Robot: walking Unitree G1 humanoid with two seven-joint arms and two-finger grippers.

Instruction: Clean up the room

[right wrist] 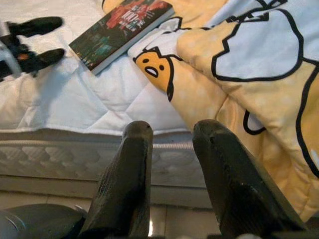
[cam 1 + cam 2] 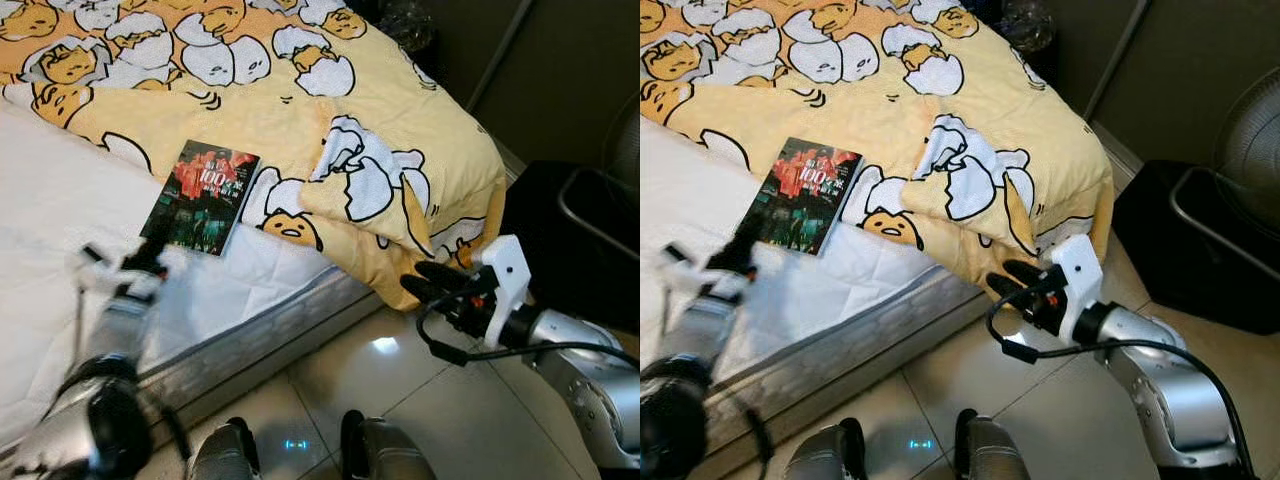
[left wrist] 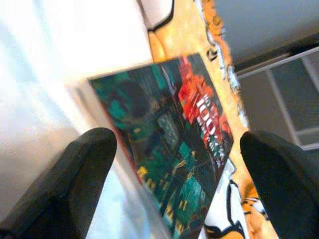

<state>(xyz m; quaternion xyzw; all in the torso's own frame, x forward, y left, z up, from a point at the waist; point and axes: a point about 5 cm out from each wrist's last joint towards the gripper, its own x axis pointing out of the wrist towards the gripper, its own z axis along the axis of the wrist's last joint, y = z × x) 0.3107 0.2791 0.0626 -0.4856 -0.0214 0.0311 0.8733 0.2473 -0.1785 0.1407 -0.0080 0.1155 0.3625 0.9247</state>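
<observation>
**Book on bed, left gripper just short of it**

Book (image 2: 201,196) lay flat on the white mattress (image 2: 60,200), its far edge against the yellow quilt (image 2: 400,130). Left gripper (image 2: 120,262) hovered over the mattress just beside the book's near end, fingers (image 3: 82,164) spread wide, holding nothing. Right gripper (image 2: 425,283) hung over the tiled floor (image 2: 420,400) by the bed's edge, near the drooping quilt, fingers a narrow gap apart, empty.

Book on the bed
A dark-covered book (image 2: 201,197) with red lettering lies flat on the white mattress (image 2: 60,200), its far edge touching the yellow blanket (image 2: 300,110)
</observation>
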